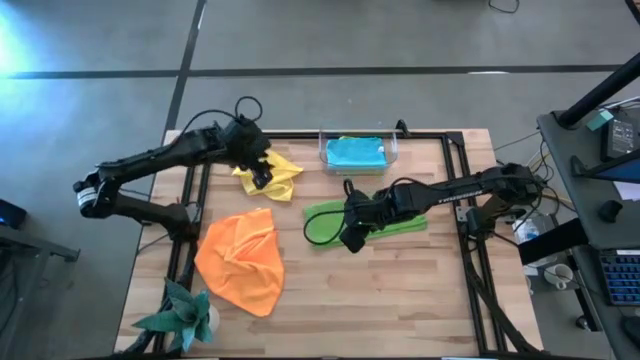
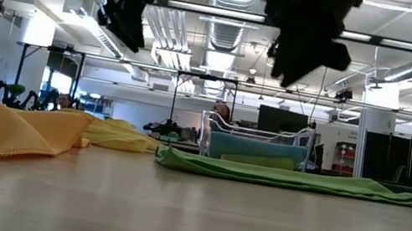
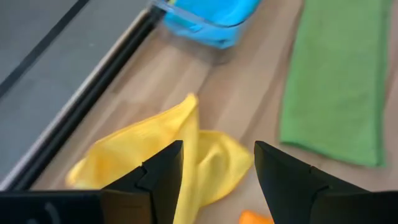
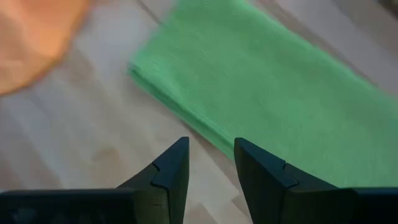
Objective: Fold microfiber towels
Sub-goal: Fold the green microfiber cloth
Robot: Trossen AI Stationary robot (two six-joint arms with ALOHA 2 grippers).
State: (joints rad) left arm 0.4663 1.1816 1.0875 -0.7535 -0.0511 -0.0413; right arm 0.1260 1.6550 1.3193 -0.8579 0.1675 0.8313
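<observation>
A lime green towel (image 1: 375, 222), folded into a long strip, lies flat at mid-table; it also shows in the right wrist view (image 4: 267, 87). My right gripper (image 4: 210, 174) hovers open above its left end, well clear of the table in the low view (image 2: 306, 31). A crumpled yellow towel (image 1: 275, 175) lies at the far left. My left gripper (image 3: 217, 180) hovers open above it (image 3: 155, 155), also high in the low view (image 2: 128, 4). An orange towel (image 1: 240, 260) lies rumpled at the near left. A blue towel (image 1: 355, 152) lies folded in a clear bin.
The clear bin (image 1: 392, 150) stands at the table's far edge, mid-table. A teal spiky ornament (image 1: 185, 315) stands at the near left corner. Bare wood (image 1: 400, 300) lies open at the near right. Black frame rails (image 1: 470, 200) run along the table's sides.
</observation>
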